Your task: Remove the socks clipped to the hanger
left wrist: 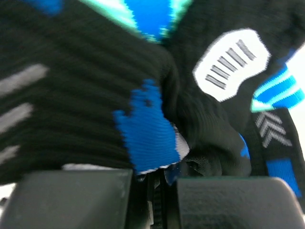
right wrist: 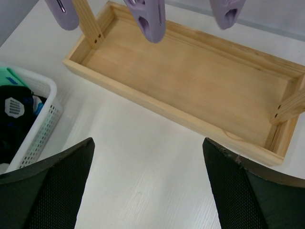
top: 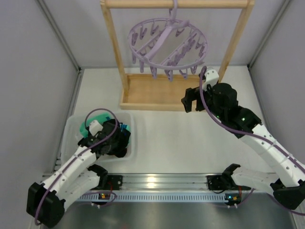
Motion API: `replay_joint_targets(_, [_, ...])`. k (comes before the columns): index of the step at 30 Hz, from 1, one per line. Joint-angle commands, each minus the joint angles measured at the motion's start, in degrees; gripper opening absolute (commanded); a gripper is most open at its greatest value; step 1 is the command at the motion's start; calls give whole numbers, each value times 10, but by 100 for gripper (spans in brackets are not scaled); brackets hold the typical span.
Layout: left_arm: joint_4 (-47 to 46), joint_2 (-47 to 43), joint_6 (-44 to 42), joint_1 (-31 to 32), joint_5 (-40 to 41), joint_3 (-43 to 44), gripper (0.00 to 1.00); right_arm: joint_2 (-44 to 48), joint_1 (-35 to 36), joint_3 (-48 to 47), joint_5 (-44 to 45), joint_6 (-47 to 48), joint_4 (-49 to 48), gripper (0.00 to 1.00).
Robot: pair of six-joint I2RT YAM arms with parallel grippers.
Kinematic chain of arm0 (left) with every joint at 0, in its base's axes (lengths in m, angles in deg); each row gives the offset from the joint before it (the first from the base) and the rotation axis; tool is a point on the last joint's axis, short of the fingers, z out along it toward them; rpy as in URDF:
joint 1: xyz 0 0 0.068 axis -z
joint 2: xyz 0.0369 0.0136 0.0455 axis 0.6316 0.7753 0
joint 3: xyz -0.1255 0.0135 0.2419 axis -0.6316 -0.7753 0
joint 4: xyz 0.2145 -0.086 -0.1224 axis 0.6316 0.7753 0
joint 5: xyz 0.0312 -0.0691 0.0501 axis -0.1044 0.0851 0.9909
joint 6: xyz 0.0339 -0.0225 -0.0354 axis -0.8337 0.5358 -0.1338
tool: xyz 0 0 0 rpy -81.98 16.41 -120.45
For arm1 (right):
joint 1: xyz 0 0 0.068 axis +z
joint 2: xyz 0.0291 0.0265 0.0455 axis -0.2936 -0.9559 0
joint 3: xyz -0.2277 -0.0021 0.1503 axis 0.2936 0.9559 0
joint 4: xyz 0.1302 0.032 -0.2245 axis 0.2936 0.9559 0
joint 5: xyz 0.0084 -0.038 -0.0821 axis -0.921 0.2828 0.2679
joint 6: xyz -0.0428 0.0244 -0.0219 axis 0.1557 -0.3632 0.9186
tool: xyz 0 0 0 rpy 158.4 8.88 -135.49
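The lilac ring hanger (top: 167,45) hangs from the wooden rack's top bar, and I see no socks on its clips. Three bare clips (right wrist: 147,19) show in the right wrist view. The socks (top: 88,128) lie in the white basket (top: 71,125) at the left: mint-green, black with white marks, and blue patches (left wrist: 143,129). My left gripper (top: 119,138) is down in the basket. Its jaws (left wrist: 153,179) are nearly closed, with black and blue sock fabric pinched in the narrow gap. My right gripper (top: 190,100) is wide open and empty (right wrist: 148,157) above the table, near the rack's base.
The light wooden rack frame has a shallow tray base (top: 157,93) at the back centre, seen close up in the right wrist view (right wrist: 190,76). The basket's corner (right wrist: 40,86) with socks (right wrist: 14,114) shows at that view's left. Grey walls enclose the table.
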Motion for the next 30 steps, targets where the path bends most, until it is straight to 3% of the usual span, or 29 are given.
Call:
replay_joint_targets(1, [-92, 26, -16, -86, -86, -48, 0, 20, -7, 6, -8, -6, -39, 91])
replay_joint_targets(7, [-87, -38, -68, -95, -112, -13, 0, 18, -8, 4, -1, -5, -35, 91])
replay_joint_targets(8, [-87, -51, -78, -95, -119, -8, 4, 15, -7, 3, -3, -5, -35, 91])
replay_joint_targets(9, [-87, -62, -89, -96, -132, 6, 25, 12, -8, 3, -2, -6, -35, 91])
replay_joint_targets(11, [-76, -92, -113, -96, -139, 20, 49, 9, -7, 0, -1, -6, -35, 91])
replay_joint_targets(14, [-39, -107, -121, -95, -127, 54, 75, 8, -8, -2, -2, -8, -35, 91])
replay_joint_targets(19, [9, -128, -131, -95, -89, 115, 82, 6, -7, -9, 3, -9, -28, 91])
replay_joint_targets(22, [43, -139, -148, -95, -69, 158, 98, 4, -8, -16, 9, -6, -26, 91])
replay_joint_targets(30, [40, -122, -305, -94, -117, 296, 98, 25, -8, 4, 44, -11, -19, 100])
